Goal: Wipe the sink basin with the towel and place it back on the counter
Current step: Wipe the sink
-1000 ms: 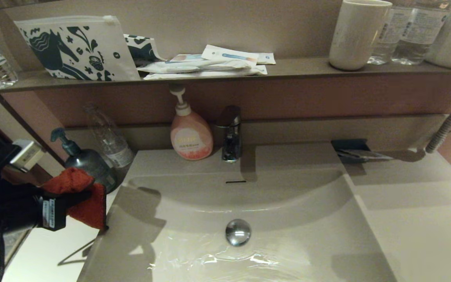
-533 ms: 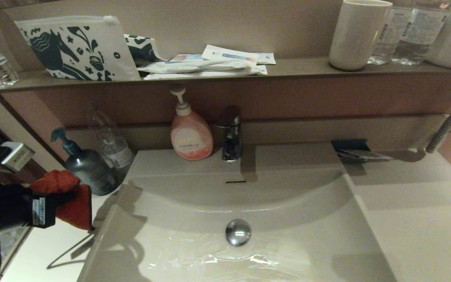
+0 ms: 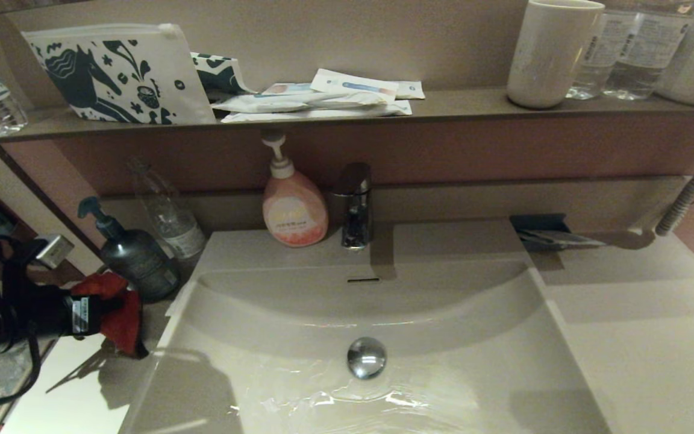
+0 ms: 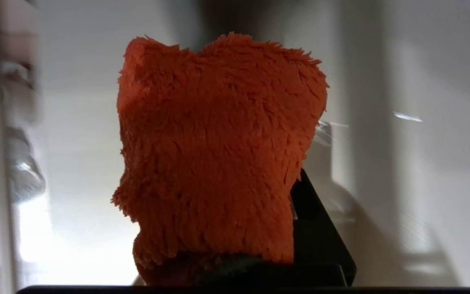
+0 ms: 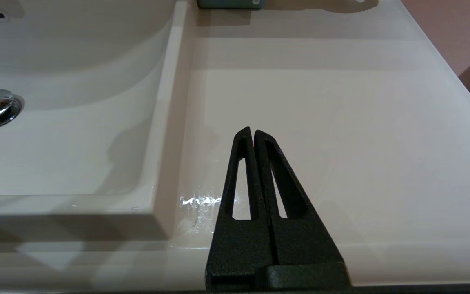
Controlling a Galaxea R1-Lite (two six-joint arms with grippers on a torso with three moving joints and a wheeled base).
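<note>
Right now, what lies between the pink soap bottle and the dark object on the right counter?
Head view: only the chrome faucet stands between the pink soap bottle and the dark object; otherwise bare counter.

Fluffy red-orange towel (image 4: 218,151) fills the frame's centre, clamped in the left pincer (image 4: 259,261); one black finger (image 4: 316,237) shows beside it; pale glossy surface (image 4: 443,183) lies blurred behind.

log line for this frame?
left gripper: shut on towel, over counter beside sink basin | right gripper: shut, parked over counter
</note>
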